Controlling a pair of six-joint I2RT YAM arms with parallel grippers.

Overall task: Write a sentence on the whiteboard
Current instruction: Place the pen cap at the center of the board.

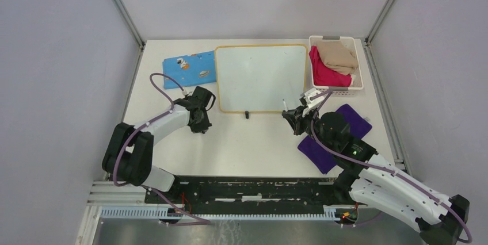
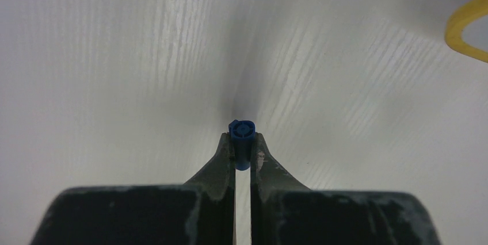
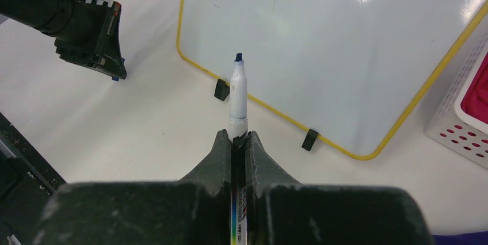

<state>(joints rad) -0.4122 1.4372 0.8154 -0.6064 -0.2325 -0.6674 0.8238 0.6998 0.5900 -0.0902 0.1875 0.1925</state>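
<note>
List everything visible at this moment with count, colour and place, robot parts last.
whiteboard: one, white with yellow rim, far centre, no writing visible
clips: two, black, on the board's near edge
marker: one, white with blue tip, uncapped, in the right jaws
cap: one, blue, in the left jaws
patterned cloth: one, blue, left of the board
basket: one, white, right of the board, holding tan and red fabric
purple cloth: count unclear, partly under the right arm
table: one, white
left arm: black and white, jaws shut on the cap
right arm: black and white, jaws shut on the marker
</note>
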